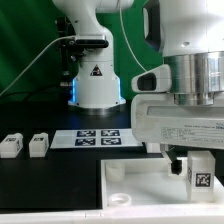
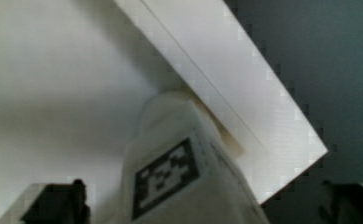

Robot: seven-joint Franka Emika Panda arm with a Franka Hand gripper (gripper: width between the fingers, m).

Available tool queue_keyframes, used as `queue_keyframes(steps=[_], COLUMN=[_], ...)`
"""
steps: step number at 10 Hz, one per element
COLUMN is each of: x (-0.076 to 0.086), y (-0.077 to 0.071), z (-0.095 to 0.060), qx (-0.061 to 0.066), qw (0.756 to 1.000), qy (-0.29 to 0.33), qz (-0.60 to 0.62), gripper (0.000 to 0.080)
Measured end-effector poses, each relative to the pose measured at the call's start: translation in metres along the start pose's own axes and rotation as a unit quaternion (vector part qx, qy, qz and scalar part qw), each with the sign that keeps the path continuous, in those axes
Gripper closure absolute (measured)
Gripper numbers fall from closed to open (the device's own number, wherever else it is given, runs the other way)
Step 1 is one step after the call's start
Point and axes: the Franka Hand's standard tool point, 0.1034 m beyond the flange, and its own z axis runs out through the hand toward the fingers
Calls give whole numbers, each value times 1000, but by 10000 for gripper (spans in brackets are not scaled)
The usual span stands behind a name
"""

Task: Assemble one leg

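Now, leg (image 2: 174, 165) between spread jaws, untouched

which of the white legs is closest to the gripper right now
The leg standing on the tabletop under the open gripper; the other three legs lie clear of it.

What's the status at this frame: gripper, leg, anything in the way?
Gripper open, jaws either side of the leg. Leg stands at the edge of the large white square piece, not gripped. Three spare legs clear; nothing blocking.

Four legs (image 1: 198, 172), one flat white square piece (image 1: 130, 185), one marker board (image 1: 98, 137).
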Motion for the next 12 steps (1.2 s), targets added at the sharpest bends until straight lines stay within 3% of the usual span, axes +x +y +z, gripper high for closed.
queue_keyframes(steps=[1, 2, 4, 5, 7, 8, 9, 12], x=[1, 4, 6, 6, 6, 5, 7, 9], y=[1, 0, -7, -6, -6, -7, -4, 0], z=[0, -2, -6, -5, -5, -5, -4, -4], qx=[-1, -14, -28, -27, -27, -23, -25, -25], qw=[998, 984, 948, 956, 955, 972, 983, 999], qy=[1, 7, 18, 17, 17, 16, 18, 21], qz=[-60, -177, -317, -293, -294, -235, -180, -3], gripper=[150, 150, 150, 150, 380, 380, 505, 505])
